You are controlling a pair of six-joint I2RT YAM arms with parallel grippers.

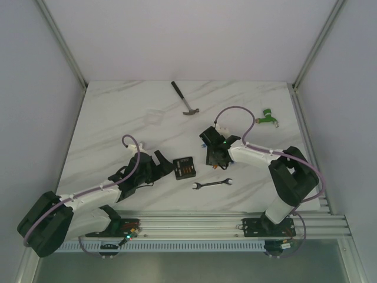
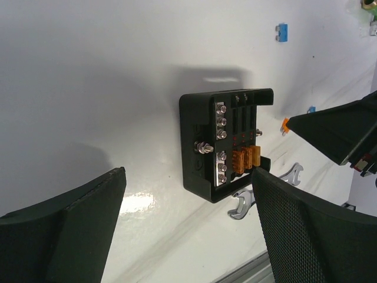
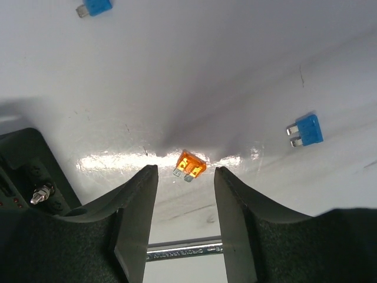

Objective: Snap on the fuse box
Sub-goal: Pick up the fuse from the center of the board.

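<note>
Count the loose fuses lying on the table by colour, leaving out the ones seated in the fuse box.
Orange fuse: 1
Blue fuses: 2
Total: 3

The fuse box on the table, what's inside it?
The fuse box holds orange fuses, a row of silver screw terminals and some empty slots. One corner is hidden behind a finger of the left gripper.
</note>
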